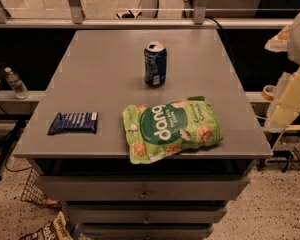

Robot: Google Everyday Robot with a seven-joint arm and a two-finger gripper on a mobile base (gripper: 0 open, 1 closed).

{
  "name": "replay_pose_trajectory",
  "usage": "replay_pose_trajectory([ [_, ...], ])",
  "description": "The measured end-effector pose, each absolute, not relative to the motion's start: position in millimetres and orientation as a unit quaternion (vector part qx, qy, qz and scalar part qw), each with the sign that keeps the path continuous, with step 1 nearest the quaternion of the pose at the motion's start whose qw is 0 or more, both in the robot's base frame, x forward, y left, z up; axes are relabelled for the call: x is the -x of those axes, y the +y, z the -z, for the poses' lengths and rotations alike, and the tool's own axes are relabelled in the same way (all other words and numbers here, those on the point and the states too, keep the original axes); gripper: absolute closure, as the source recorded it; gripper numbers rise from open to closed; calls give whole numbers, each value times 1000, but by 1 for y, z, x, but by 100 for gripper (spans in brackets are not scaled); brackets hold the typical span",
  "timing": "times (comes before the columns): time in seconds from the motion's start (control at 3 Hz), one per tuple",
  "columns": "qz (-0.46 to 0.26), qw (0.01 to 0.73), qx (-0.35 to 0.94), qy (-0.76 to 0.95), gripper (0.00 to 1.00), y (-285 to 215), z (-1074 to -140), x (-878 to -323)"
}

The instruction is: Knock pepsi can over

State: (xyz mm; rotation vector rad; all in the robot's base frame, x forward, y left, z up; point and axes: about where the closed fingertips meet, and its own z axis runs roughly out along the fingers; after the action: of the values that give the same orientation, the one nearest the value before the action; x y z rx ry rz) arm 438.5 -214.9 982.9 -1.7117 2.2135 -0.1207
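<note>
At right edge, hand (292,101) cut off; pepsi can (155,64) upright, apart.

Grey cabinet (90,74), 3 drawers (190,188), on speckled floor (270,214). Metal rail (115,23) behind it, wire basket (32,189) lower left. Dim, warm light.

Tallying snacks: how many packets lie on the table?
2: green bag at the front edge, blue wrapper front left. None seem hidden. The hand hangs right of the table.
</note>
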Motion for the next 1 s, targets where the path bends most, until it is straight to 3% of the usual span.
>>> replay_pose_trajectory([
  [0.67, 24, 206, 587, 783, 0, -211, -984, -459],
  [1.0, -35, 291, 554, 780, 0, -190, -983, -510],
])
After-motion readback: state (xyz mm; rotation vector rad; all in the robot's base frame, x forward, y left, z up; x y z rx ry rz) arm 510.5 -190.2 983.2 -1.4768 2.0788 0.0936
